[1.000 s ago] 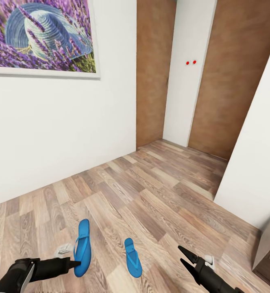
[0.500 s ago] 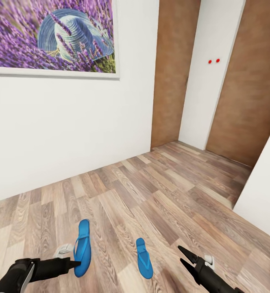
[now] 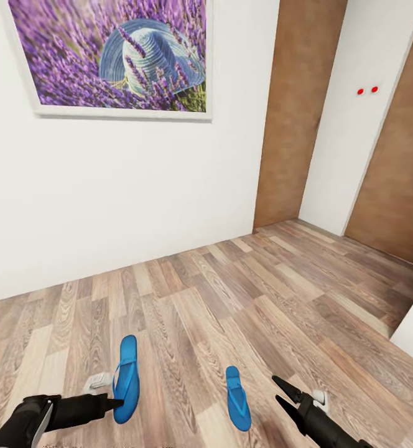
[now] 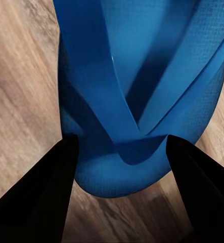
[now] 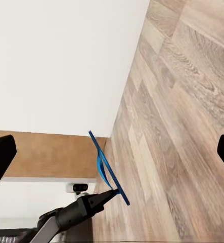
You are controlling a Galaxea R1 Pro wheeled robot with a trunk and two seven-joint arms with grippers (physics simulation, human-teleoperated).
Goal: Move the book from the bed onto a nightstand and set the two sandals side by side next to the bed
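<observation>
The white wall [image 3: 107, 205] ahead runs off to a corner where brown wood doors [image 3: 296, 112] flank a white strip of wall with two small red dots. High on the wall hangs a white-framed picture of a blue straw hat in purple lavender [image 3: 116, 56]. Below spreads the wood-plank floor [image 3: 231, 292] in mixed grey-brown boards.

Of the two bright-blue flip-flop sandals, the larger-looking one [image 3: 126, 378] is off the floor, held roughly level with its sole turned down, toward the near left part of the floor. The black left gripper [image 3: 110, 403] has it by one end: in the left wrist view the two dark fingers [image 4: 41, 197] sit on either side of the rounded end of the sandal [image 4: 137, 96], just where the blue straps meet, clamped on it. The right wrist view shows the same sandal [image 5: 107, 169] edge-on, thin as a blade, at the tip of the left gripper [image 5: 112, 192].

The second blue sandal [image 3: 237, 398] lies flat on the planks, strap up, well apart from the held one and just beside the black right gripper [image 3: 283, 396], whose two pointed fingers [image 3: 285, 387] stand spread with nothing between them.
</observation>
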